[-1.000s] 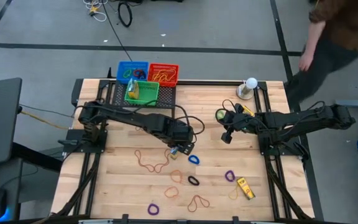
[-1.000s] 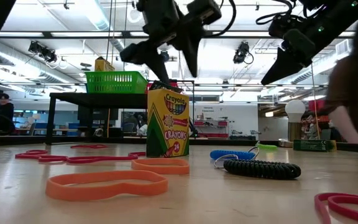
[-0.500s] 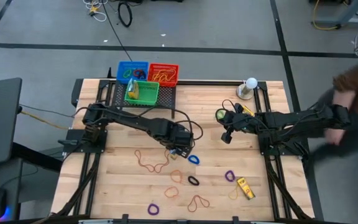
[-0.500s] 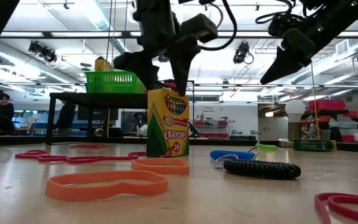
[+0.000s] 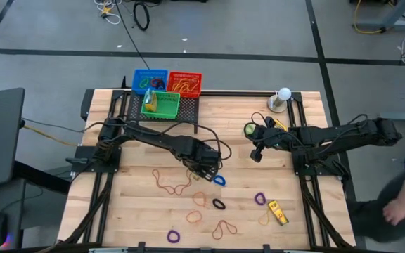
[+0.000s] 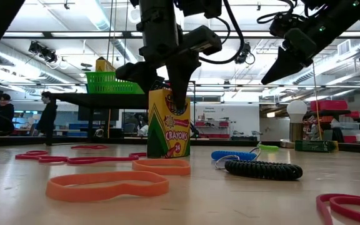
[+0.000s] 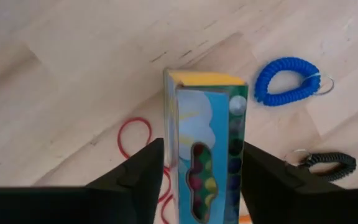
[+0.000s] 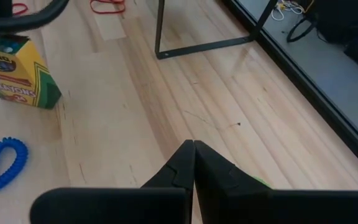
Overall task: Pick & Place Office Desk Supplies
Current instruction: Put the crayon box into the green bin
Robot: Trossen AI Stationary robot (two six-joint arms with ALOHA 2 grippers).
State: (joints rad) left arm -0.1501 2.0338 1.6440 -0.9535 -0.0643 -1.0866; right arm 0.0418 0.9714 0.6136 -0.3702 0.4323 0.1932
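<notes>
At the middle of the surface (image 5: 118, 211), your left hand (image 6: 170, 94) had come down since a second earlier: then it hung above the upright crayon box (image 6: 168, 124), and at this moment its fingers (image 7: 135, 180) straddled the top of the box, one on each side, spread and narrowing, not plainly clamped on it yet. The person who had been at the far right of the surface a second earlier had moved toward the near right corner, with only a hand and sleeve (image 5: 399, 204) showing. Your right hand (image 5: 256, 153) stayed raised over the right half, clenched and holding nothing.

At the far edge you had three baskets: the blue basket (image 5: 148, 79) with some loops in it, the red basket (image 5: 184, 83) with orange bands, and the green basket (image 5: 160, 104) with a yellow item I could not identify.

Around the box, the surface carried a blue coil (image 6: 233, 155) and a black coil (image 6: 261, 169) just beside each other, orange bands (image 6: 105, 185) in front, red bands (image 6: 61, 158) to one side, purple loops (image 5: 173, 236), and a second crayon box (image 5: 278, 212) lying flat near the right front. A white ball on a base (image 5: 283, 98) stood at the far right.

Beyond the surface lay a grey floor with dark lines (image 5: 223, 35); the low view showed a large lit room with two people (image 6: 45, 115) standing far off.
</notes>
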